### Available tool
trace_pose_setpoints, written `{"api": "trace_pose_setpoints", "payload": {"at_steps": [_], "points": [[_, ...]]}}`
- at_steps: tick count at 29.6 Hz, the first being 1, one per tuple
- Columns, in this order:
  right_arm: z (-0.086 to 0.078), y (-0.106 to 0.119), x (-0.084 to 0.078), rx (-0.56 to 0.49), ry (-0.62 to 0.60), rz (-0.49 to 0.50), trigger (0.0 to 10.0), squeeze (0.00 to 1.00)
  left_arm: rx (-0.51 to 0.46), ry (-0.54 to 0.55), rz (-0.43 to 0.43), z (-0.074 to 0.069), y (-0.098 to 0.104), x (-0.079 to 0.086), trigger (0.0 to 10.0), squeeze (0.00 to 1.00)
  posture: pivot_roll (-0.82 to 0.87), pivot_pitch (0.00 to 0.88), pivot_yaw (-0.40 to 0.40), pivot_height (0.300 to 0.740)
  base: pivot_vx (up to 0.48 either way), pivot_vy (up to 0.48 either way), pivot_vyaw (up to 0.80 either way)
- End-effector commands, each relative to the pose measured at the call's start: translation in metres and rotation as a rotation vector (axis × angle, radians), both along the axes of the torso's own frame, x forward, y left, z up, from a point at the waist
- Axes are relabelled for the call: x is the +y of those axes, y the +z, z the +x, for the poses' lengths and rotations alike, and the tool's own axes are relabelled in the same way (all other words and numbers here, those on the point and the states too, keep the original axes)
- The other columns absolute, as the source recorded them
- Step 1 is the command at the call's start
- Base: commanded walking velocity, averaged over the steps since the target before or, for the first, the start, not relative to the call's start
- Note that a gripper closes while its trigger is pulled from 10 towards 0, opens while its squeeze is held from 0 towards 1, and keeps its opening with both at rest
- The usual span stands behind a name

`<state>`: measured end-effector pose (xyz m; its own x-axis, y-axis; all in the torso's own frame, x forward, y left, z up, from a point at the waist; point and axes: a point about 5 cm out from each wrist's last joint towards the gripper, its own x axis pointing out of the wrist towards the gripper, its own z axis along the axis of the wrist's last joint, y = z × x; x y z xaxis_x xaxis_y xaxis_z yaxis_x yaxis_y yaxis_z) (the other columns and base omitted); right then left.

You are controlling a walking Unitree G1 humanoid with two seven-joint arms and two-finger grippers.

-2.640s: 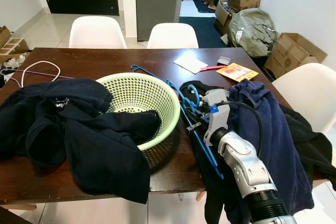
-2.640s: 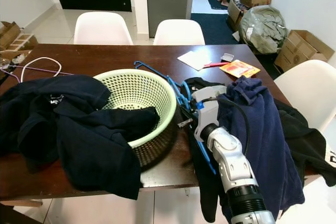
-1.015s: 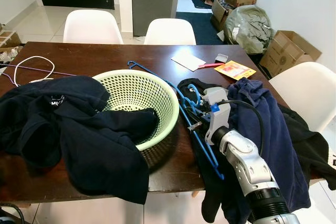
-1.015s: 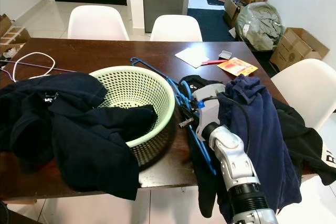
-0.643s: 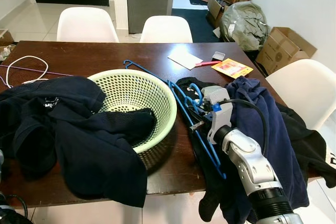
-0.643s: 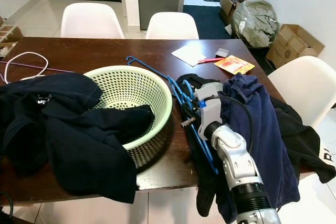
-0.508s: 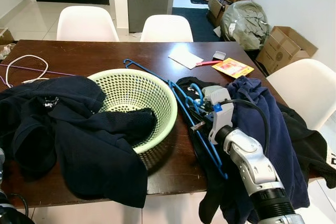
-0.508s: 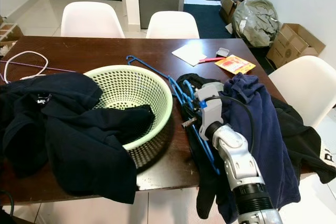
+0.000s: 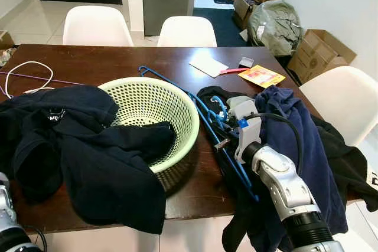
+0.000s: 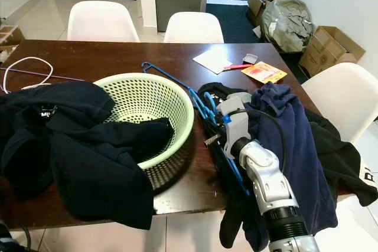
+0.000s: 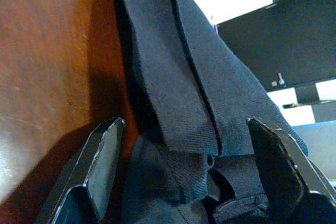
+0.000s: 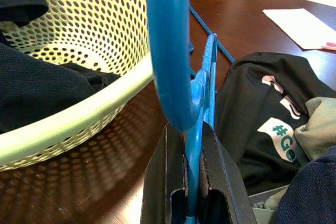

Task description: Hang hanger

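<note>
Two black fingers of my right gripper [image 12: 191, 182] are clamped flat against the blue hanger [image 12: 176, 72], pinching it just below the curve of its hook, and from the wrist camera I see the hook rising right in front of the lens. In the head views the hanger lies on the brown table [image 9: 118, 63], just beside the pale green laundry basket [image 9: 155, 116] on its right, with one long blue arm running back along the basket's rim toward the far side of the table and the other reaching toward the near edge. My right arm comes up from the lower right, over a blue garment [image 9: 301, 140] that is draped across the table's right end and hangs off its edge; a black shirt with printed lettering [image 12: 262, 114] lies under the hanger. A dark navy garment [image 9: 77, 146] spills out of the basket and over the left half of the table. My left gripper [image 11: 194, 171] sits low at the table's near left corner, its fingers spread wide with nothing between them, facing hanging dark cloth and the wooden table edge. A white sheet of paper [image 9: 208, 66] and an orange packet [image 9: 261, 77] lie on the far right of the table, and white chairs [image 9: 97, 26] stand behind it.
</note>
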<state>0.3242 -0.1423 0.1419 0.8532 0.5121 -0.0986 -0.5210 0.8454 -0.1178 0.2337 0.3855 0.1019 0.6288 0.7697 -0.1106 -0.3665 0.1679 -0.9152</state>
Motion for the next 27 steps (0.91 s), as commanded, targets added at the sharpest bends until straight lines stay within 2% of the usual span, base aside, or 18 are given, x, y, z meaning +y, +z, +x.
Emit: {"api": "trace_pose_setpoints", "payload": {"at_steps": [1,4,6,10,12,15,16,17,18,21,22,27], "points": [[-0.004,-0.014,-0.006,0.063,-0.016,-0.005,10.0,0.00,0.076,0.027,-0.099,-0.010,-0.027,-0.005,10.0,0.00,0.00,0.112,-0.087,0.740,0.000,0.000,0.00],[-0.004,-0.014,-0.006,0.063,-0.016,-0.005,10.0,0.00,0.076,0.027,-0.099,-0.010,-0.027,-0.005,10.0,0.00,0.00,0.112,-0.087,0.740,0.000,0.000,0.00],[-0.004,-0.014,-0.005,0.063,-0.017,-0.002,10.0,0.00,0.087,0.056,-0.129,-0.015,-0.033,-0.005,10.0,0.00,0.00,0.111,-0.084,0.740,0.000,0.000,0.00],[-0.003,-0.014,-0.004,0.060,-0.020,-0.001,10.0,0.00,0.095,0.165,-0.226,-0.028,-0.042,0.000,10.0,0.00,0.00,0.119,-0.087,0.740,0.000,0.000,0.00],[-0.003,-0.014,-0.004,0.060,-0.020,-0.001,10.0,0.00,0.095,0.165,-0.226,-0.028,-0.042,0.000,10.0,0.00,0.00,0.119,-0.087,0.740,0.000,0.000,0.00],[-0.002,-0.013,-0.005,0.060,-0.020,-0.004,10.0,0.00,0.130,0.231,-0.259,-0.037,-0.046,0.002,10.0,0.00,0.00,0.120,-0.091,0.740,0.000,0.000,0.00],[-0.002,-0.013,-0.005,0.061,-0.020,-0.006,10.0,0.00,0.143,0.242,-0.263,-0.040,-0.048,0.000,9.4,0.00,0.01,0.121,-0.095,0.740,0.000,0.000,0.00],[-0.001,-0.013,-0.005,0.061,-0.019,-0.006,10.0,0.00,0.150,0.248,-0.264,-0.041,-0.049,0.000,9.4,0.00,0.01,0.121,-0.095,0.740,0.000,0.000,0.00],[-0.001,-0.013,-0.005,0.062,-0.018,-0.007,10.0,0.00,0.143,0.235,-0.260,-0.040,-0.049,-0.002,0.0,0.00,0.01,0.121,-0.095,0.740,0.000,0.000,0.00],[-0.001,-0.013,-0.005,0.062,-0.018,-0.007,10.0,0.00,0.136,0.225,-0.258,-0.039,-0.049,-0.002,0.0,0.00,0.01,0.121,-0.095,0.740,0.000,0.000,0.00],[-0.001,-0.013,-0.005,0.061,-0.017,-0.008,10.0,0.00,0.117,0.194,-0.246,-0.034,-0.046,-0.003,10.0,0.00,0.00,0.123,-0.096,0.740,0.000,0.000,0.00],[0.000,-0.013,-0.004,0.061,-0.018,-0.008,10.0,0.00,0.088,0.156,-0.224,-0.027,-0.040,-0.001,10.0,0.00,0.01,0.125,-0.095,0.740,0.000,0.000,0.00]]}}
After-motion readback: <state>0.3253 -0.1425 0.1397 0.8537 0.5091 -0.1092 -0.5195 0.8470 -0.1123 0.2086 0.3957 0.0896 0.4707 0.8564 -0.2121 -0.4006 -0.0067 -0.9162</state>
